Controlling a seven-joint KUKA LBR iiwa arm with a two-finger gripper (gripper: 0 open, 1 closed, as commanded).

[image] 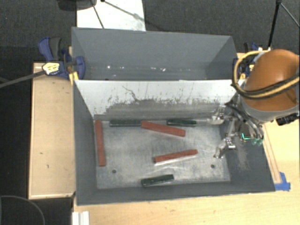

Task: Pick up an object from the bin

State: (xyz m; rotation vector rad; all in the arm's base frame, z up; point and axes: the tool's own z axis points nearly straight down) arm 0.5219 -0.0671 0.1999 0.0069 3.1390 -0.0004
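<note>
My gripper (pixel 219 136) hangs over the right end of the bin floor, close to the right wall. It is open and nothing lies between its fingers. Nearest to it, a little to its left, is a red-brown flat bar (pixel 176 156), slightly tilted. A second red-brown bar (pixel 163 129) lies further back, with a short dark green bar (pixel 182 122) behind it along the back wall. The gripper touches none of them.
Another dark green bar (pixel 158 180) rests near the front edge. A third red-brown bar (pixel 100 143) runs along the left wall, and a dark green bar (pixel 125 123) lies at the back left. The arm with its orange cover stands over the right rim.
</note>
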